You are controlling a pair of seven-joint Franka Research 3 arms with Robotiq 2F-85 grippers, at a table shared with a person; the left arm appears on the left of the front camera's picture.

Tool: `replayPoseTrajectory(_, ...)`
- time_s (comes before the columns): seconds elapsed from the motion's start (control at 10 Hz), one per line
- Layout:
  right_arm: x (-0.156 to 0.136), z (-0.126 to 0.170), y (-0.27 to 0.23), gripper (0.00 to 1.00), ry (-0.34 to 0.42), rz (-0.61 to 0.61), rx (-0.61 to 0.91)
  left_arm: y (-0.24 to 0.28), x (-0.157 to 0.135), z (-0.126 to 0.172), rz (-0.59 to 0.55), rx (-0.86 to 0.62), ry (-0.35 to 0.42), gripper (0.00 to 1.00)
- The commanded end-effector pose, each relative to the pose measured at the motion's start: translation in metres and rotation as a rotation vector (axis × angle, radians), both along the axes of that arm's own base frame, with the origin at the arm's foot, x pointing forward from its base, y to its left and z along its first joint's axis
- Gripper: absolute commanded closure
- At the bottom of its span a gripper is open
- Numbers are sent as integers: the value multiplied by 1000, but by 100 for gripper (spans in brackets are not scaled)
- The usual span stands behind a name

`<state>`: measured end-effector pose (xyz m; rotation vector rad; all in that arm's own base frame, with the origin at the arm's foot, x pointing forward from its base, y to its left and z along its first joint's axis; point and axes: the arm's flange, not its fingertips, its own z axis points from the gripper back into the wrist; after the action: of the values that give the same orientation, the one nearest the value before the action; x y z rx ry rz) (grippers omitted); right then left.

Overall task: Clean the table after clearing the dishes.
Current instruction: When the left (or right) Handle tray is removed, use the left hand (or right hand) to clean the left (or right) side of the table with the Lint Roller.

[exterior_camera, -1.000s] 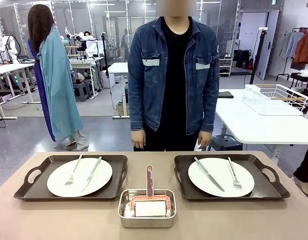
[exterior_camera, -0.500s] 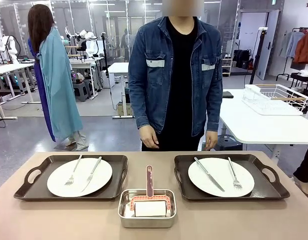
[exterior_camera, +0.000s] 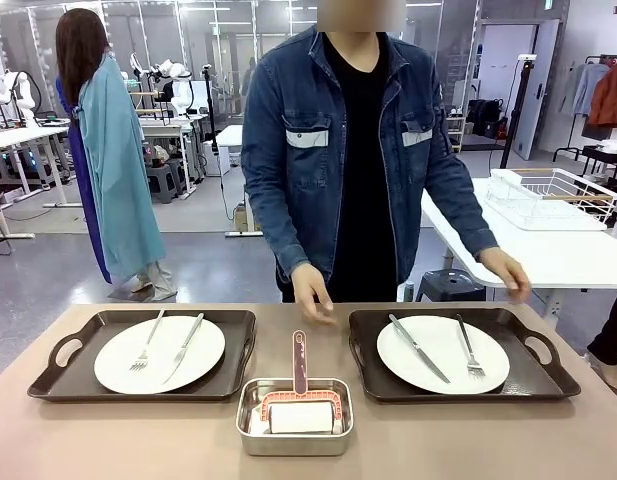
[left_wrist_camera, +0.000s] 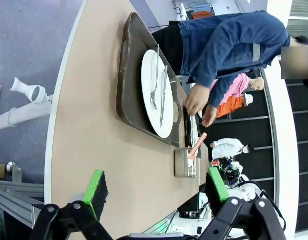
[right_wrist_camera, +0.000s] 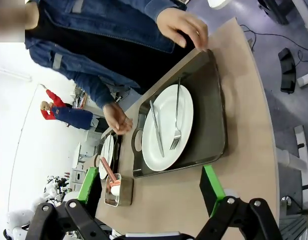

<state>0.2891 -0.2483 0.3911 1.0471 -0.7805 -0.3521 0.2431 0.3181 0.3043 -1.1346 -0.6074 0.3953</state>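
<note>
Person leaning in on the dishes
Hands have come forward toward the right-of-frame tray; hold off wiping the table; your left gripper and right gripper gape wide, empty.

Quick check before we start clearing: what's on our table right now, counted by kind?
Trays: 2
Plates: 2
Forks: 2
Knives: 2
Steel pan: 1
Pink-handled tool in the pan: 1
Total: 10
</note>
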Motion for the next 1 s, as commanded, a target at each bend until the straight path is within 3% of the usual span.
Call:
replayPoseTrajectory(0.0, -2, 2, 2, 0, -3, 12, -9, 0, -3, 0, -13, 2, -10, 0)
replayPoseTrajectory(0.9, -2, 2, 2, 0, -3, 12, -9, 0, -3, 0, -13, 2, -10, 0)
